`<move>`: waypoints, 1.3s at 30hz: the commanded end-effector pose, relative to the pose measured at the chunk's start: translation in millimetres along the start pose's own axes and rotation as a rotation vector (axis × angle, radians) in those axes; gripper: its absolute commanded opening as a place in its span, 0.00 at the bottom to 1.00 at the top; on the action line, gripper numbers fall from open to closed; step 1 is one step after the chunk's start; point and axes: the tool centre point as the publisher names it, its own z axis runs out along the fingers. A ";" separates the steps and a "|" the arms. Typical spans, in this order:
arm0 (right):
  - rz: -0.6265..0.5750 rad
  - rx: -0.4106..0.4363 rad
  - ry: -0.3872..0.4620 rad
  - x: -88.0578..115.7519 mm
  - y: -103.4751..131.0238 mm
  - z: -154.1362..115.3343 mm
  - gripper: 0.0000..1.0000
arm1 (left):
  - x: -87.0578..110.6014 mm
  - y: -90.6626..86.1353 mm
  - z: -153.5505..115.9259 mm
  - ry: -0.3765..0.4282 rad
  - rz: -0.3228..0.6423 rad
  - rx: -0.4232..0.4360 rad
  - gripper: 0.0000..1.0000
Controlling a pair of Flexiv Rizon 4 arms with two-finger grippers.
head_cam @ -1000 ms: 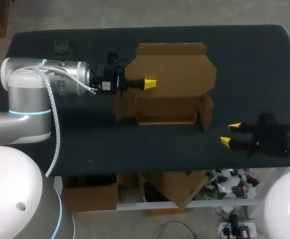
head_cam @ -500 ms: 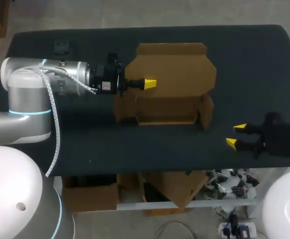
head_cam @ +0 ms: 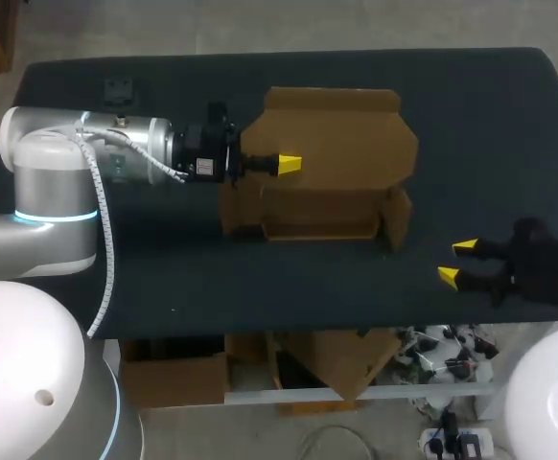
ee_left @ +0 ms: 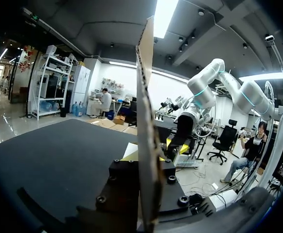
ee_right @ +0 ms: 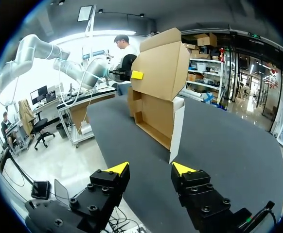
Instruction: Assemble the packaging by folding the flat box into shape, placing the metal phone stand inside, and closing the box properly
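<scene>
Box [head_cam: 317, 206] — one — lid [head_cam: 341, 134] pinched in left tool [head_cam: 289, 165]; right tool [head_cam: 456, 262] spread.

The wide black cloth-covered table [head_cam: 471, 115] carries 2 things. A partly folded brown cardboard box [head_cam: 327, 206] sits near its middle, its shallow open tray resting on the cloth and its broad lid flap rising from the tray's far side. A small dark flat object [head_cam: 119, 90], perhaps the metal phone stand, lies near the far left corner, well apart from the box.
</scene>
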 end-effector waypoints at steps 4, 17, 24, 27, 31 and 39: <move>-0.001 0.005 -0.003 2.5 2.3 0.5 0.58 | 1.3 6.4 -2.6 -0.004 0.001 -0.009 0.00; 0.000 0.010 -0.005 2.3 3.7 2.3 0.58 | 0.7 8.0 -3.9 -0.005 0.006 -0.001 0.00; 0.001 0.005 -0.006 2.3 3.6 2.8 0.58 | -0.7 6.9 -5.0 -0.006 0.007 0.003 0.00; 0.000 0.002 -0.006 1.7 4.8 5.8 0.58 | -0.7 6.9 -5.0 -0.006 0.007 0.003 0.00; -0.003 -0.001 -0.011 0.7 7.2 11.4 0.60 | -0.7 6.9 -5.0 -0.006 0.007 0.003 0.00; -0.003 -0.029 -0.033 -5.1 10.4 27.7 0.60 | -0.7 6.9 -5.0 -0.006 0.007 0.003 0.00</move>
